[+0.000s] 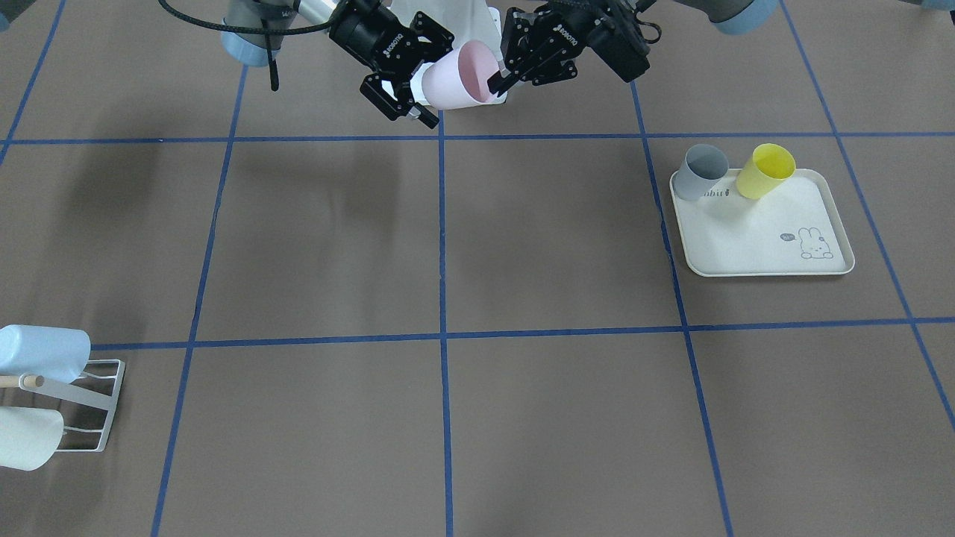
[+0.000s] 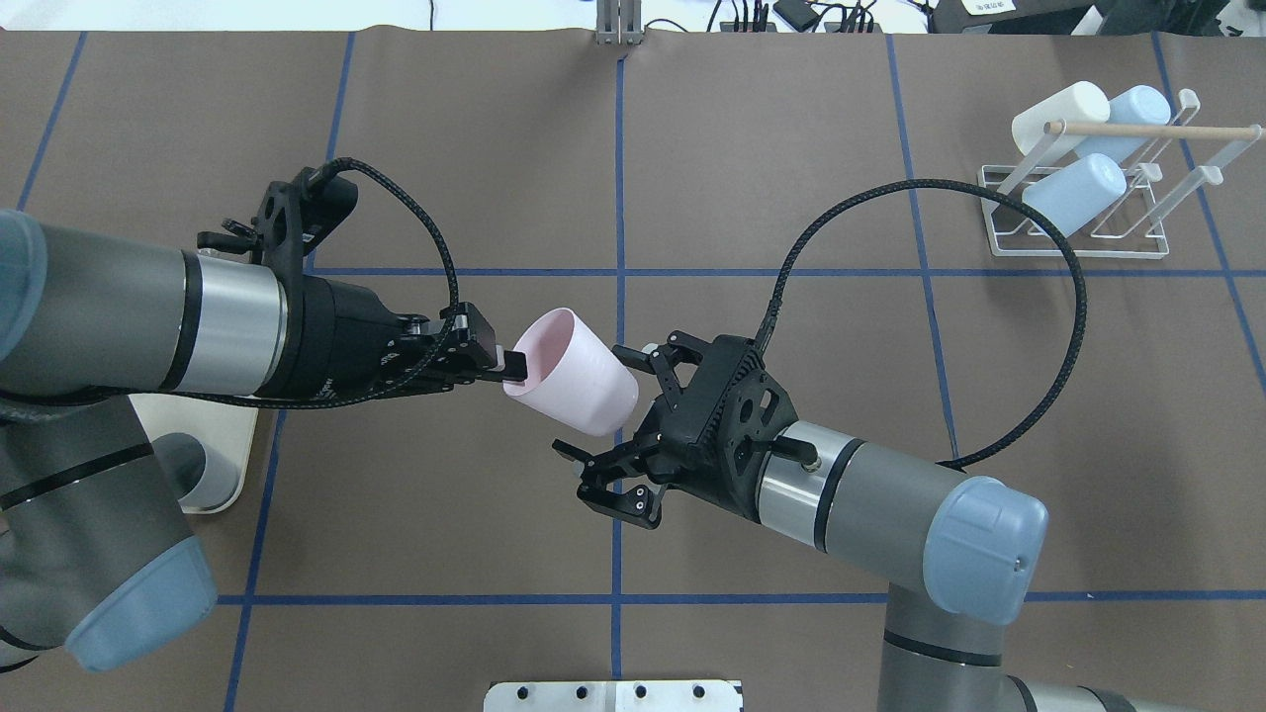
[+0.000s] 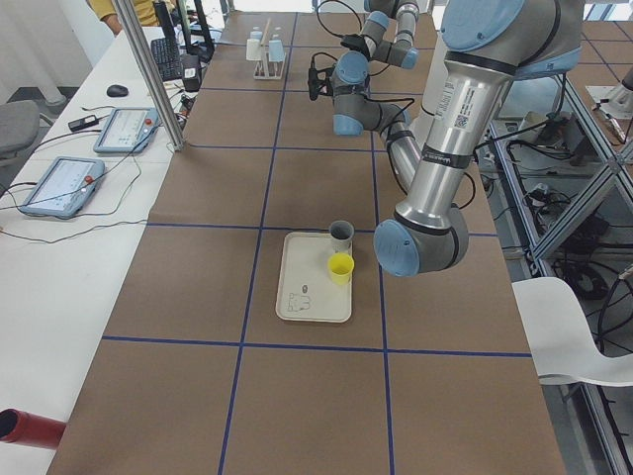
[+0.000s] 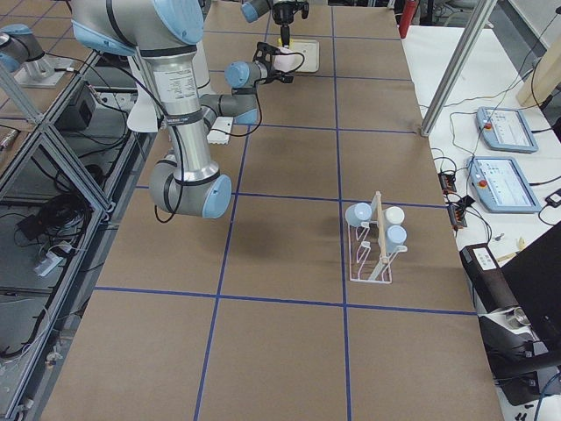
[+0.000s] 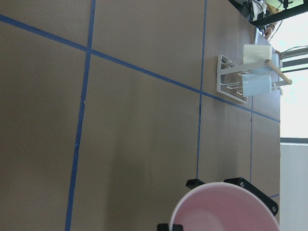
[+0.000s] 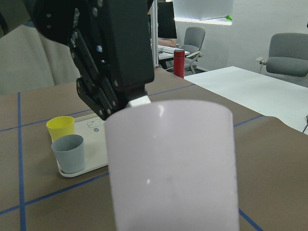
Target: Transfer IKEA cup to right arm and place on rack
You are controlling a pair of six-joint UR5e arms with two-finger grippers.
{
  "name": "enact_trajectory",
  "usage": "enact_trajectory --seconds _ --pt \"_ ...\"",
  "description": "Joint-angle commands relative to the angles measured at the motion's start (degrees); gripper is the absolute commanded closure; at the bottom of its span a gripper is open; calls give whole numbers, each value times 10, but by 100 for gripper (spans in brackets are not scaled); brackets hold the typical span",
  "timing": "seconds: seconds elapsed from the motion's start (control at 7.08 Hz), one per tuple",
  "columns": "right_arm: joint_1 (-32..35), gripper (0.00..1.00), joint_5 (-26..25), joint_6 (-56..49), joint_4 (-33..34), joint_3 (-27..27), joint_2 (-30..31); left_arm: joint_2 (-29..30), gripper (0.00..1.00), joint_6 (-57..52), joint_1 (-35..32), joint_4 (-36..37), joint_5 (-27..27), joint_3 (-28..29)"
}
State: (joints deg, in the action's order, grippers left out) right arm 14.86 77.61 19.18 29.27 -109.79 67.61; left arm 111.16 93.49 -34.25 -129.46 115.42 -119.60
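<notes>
A pale pink IKEA cup hangs tilted in mid-air above the table's middle, near the robot's side. My left gripper is shut on its rim, one finger inside the mouth; this also shows in the front view. My right gripper is open, with its jaws on either side of the cup's closed end and not pressed on it. The right wrist view shows the cup close up. The white wire rack with its wooden dowel stands at the far right.
The rack holds one white cup and two light blue cups. A cream rabbit-print tray on my left side carries a grey cup and a yellow cup. A black cable loops above the right arm.
</notes>
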Motion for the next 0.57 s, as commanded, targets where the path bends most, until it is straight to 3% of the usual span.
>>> enact_trajectory --seconds 0.0,0.42 --pt "0 11 0 1 -1 -2 0 0 100 -1 1 -1 -1 7" --pt "1 14 0 1 -1 -4 -1 0 100 -2 1 -1 -1 6"
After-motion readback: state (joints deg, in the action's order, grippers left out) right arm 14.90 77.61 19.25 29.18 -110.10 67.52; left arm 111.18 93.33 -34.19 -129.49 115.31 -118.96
